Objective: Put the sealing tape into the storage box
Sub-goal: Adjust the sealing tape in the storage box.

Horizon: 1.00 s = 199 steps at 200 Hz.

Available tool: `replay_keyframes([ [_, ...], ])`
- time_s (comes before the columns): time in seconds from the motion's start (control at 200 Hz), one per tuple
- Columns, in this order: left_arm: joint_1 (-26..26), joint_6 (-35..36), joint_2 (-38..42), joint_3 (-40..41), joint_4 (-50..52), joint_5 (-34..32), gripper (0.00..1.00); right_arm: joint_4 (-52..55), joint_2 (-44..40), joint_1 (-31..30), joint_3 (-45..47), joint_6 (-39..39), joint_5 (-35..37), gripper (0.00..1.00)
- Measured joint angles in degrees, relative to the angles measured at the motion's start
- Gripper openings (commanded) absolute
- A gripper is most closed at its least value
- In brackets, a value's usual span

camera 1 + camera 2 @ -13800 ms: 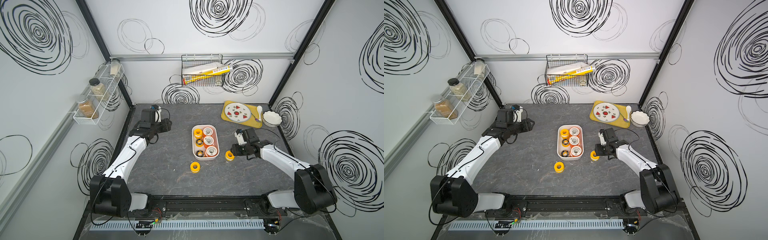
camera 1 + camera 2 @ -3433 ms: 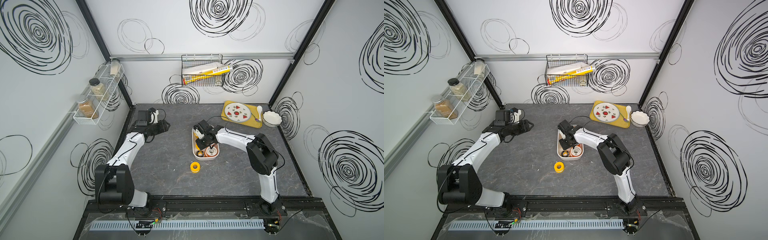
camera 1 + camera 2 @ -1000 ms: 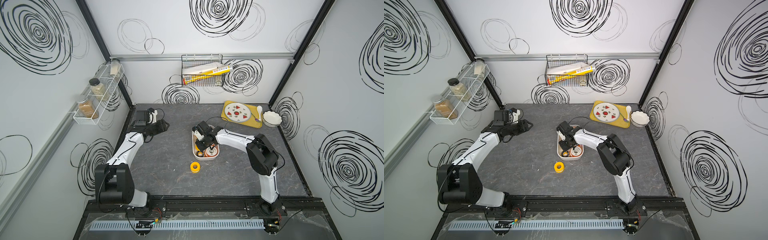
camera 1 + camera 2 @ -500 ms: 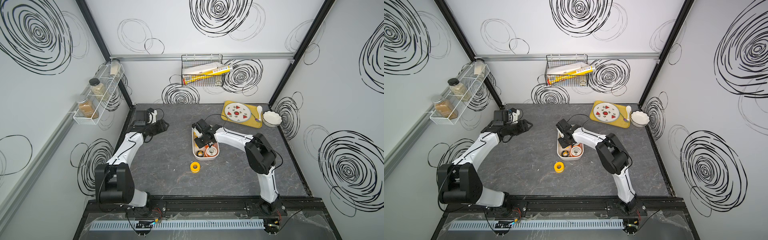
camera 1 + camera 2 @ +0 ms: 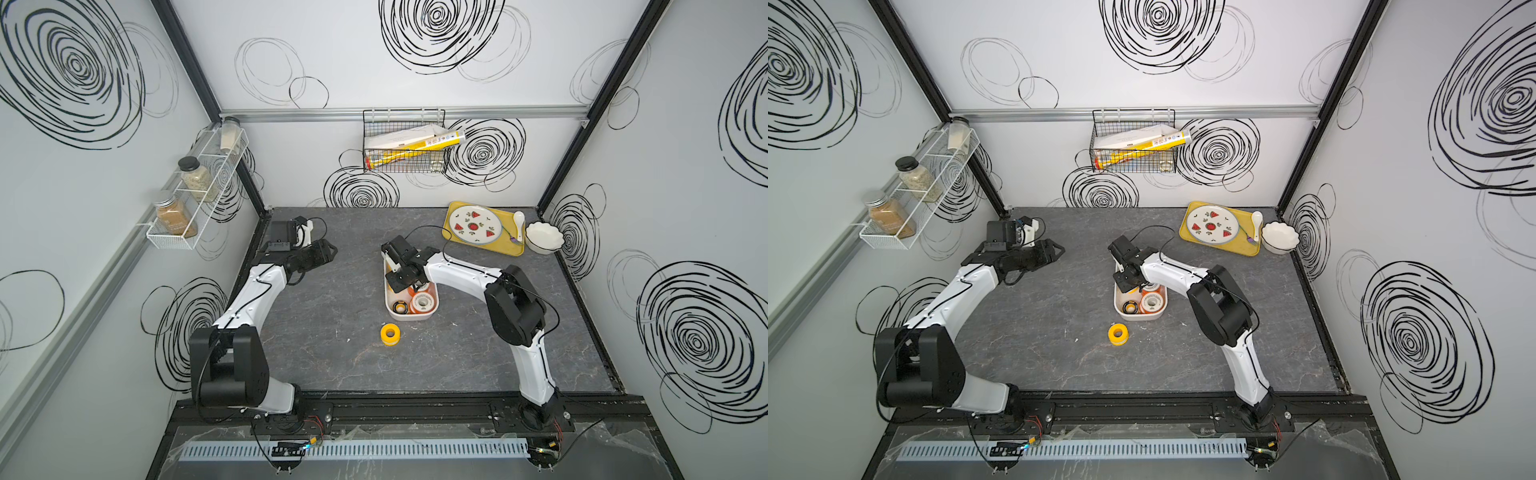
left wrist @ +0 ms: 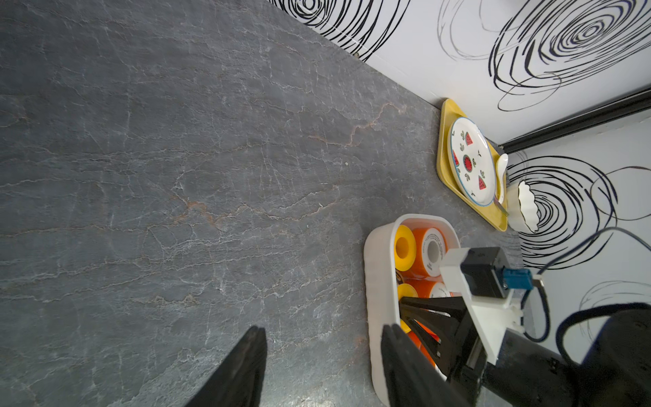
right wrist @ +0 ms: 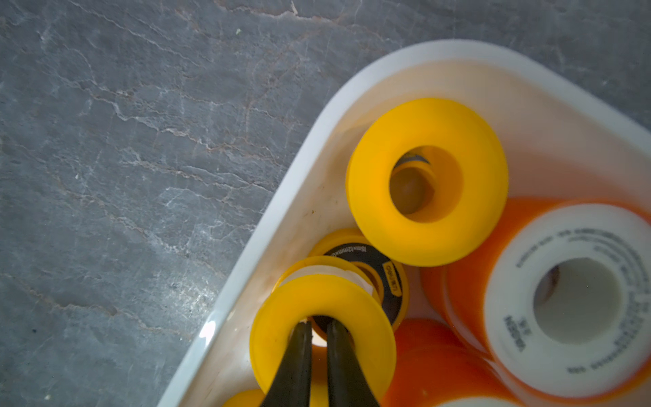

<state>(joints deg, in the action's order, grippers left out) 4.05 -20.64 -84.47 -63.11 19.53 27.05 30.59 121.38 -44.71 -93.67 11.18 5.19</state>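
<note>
The storage box (image 5: 388, 309) (image 5: 1119, 311), a white tub, stands mid-table and holds several spools of sealing tape. My right gripper (image 7: 318, 326) is shut inside the box, both tips poked through the centre hole of an all-yellow spool (image 7: 271, 338), which hangs round them. Under it lies a black-faced spool (image 7: 378, 267). Beside it are another yellow spool (image 7: 482, 158) and an orange, white-faced one (image 7: 510, 282). One yellow spool (image 5: 390, 334) (image 5: 1118, 333) lies flat on the table in front of the box. My left gripper (image 5: 330, 251) (image 6: 324, 329) is open and holds nothing, well left of the box.
A yellow tray (image 5: 509, 246) with a plate and spoon and a white scalloped bowl (image 5: 544, 239) sit at the back right corner. A wire basket (image 5: 405, 141) hangs on the back wall, and a spice rack (image 5: 187, 199) is on the left wall.
Over the last second my right gripper has shifted slightly towards the box's far end. The yellow spool that lay right of the box long before is gone from there. The left arm has barely moved.
</note>
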Motion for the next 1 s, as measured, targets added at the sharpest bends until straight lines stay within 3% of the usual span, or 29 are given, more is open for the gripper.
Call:
replay_keyframes([
  [0.395, 0.3, 0.0, -0.2, 0.0, 0.0, 0.2, 0.59, 0.7, 1.4, 1.5, -2.3, 1.4, 0.9, 0.17],
  [0.691, 0.9, -0.2, -0.2, 0.0, 0.0, 0.6, 0.59, 0.9, 1.5, 1.8, -2.9, 1.5, 0.7, 0.27],
  [0.996, 0.9, -0.3, -0.2, 0.0, 0.0, 1.0, 0.6, 0.3, -1.9, 2.5, -1.2, 1.7, -1.5, 0.29],
])
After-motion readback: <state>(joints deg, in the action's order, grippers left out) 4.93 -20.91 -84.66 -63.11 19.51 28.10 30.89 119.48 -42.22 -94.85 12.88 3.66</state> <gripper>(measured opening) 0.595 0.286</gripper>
